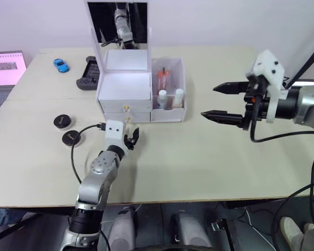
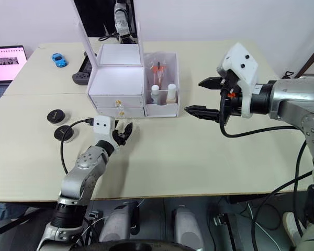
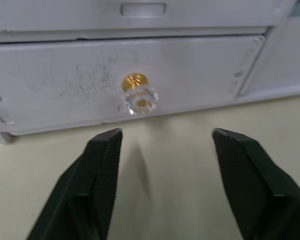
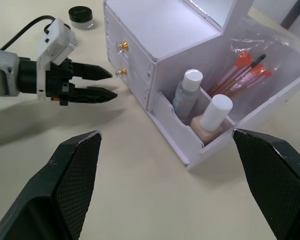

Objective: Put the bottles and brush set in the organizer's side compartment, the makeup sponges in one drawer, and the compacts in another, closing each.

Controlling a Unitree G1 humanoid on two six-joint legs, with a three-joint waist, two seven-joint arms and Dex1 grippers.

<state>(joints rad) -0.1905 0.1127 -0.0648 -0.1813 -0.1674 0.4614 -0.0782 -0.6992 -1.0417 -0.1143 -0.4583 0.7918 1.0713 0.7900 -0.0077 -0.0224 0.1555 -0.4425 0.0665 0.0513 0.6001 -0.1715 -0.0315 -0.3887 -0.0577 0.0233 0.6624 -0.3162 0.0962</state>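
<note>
1. On the beige table (image 1: 209, 162) stands the white organizer (image 1: 124, 83), mirror lid (image 1: 118, 23) upright, both gold-knobbed drawers shut flush.
2. Side compartment (image 1: 179, 107) sits on the organizer's right; it holds the clear bottle (image 4: 186, 92) with white cap and the beige bottle (image 4: 210, 122) with pale cap in the lower front section, brush set (image 4: 247, 70) leaning in the taller part behind them.
3. Left gripper (image 1: 132, 138) is low over the table, just in front of the lower drawer, fingers spread apart, holding nothing.
4. Left wrist view: lower drawer knob (image 3: 138, 95) sits just ahead of the two black fingers (image 3: 97, 185), roughly centred between them, not touched.
5. Right gripper (image 1: 221, 101) hovers above the table to the right of the side compartment, apart from it, fingers wide open and empty, pointing toward the organizer.
6. Two black round compacts (image 1: 62, 122) lie on the table to the left of the organizer, one nearer the table's front edge than the other (image 1: 71, 138), close together.
7. Black cable (image 1: 81, 137) from the left wrist loops beside the nearer compact.
8. Black game controller (image 1: 87, 73) and small blue toy car (image 1: 61, 65) sit behind-left of the organizer; laptop (image 1: 5, 70) at the far left edge.
9. Makeup sponges: cannot tell where they are.
</note>
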